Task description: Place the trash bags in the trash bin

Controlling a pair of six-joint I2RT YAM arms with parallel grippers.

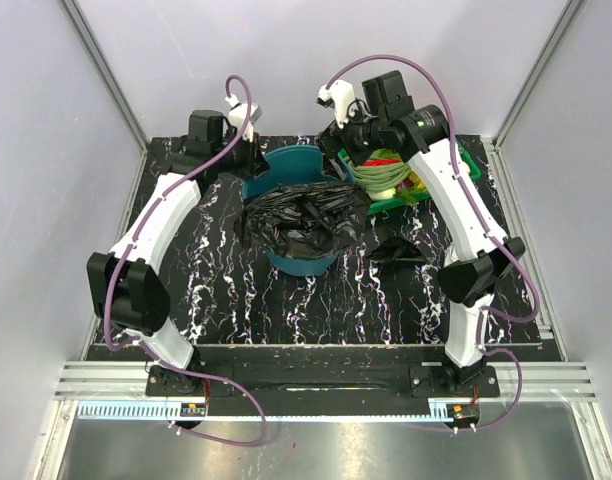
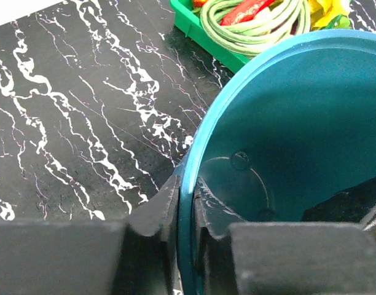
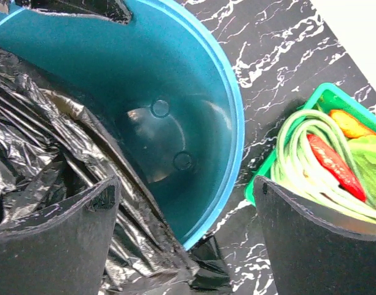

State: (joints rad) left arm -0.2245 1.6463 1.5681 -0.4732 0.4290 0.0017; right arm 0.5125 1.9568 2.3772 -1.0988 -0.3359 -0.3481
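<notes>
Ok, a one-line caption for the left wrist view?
The left end effector pinches the teal bin at its rim; a black bag shows lower right, a green tray beyond.

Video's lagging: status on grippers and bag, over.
Left gripper shut on bin rim. Right gripper open over bin. Bag draped across bin mouth, partly in. Nothing blocking.
</notes>
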